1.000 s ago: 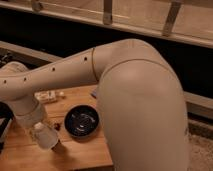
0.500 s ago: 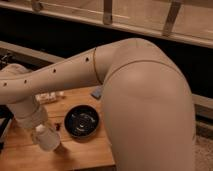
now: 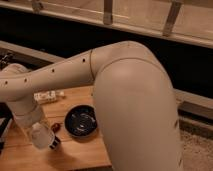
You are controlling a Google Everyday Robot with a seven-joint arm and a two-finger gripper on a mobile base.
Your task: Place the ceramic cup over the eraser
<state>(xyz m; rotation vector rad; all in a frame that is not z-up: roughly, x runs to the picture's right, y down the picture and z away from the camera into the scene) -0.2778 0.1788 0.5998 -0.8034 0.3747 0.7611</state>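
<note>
My gripper is at the lower left, at the end of the large cream arm, well above the wooden table. It is shut on the ceramic cup, a small glossy white rounded thing held high over the table's left part. A small reddish-brown thing, which may be the eraser, lies just right of the cup, between it and the black bowl. The arm hides the table's right side.
The round black bowl sits mid-table, right of the gripper. A pale strip of small white blocks lies at the table's back edge. A dark counter and a glass railing run behind. The table's front edge is below the gripper.
The gripper with the cup has sunk slightly toward the table. The arm's bulky elbow has shifted a little to the left. The bowl has not moved.
</note>
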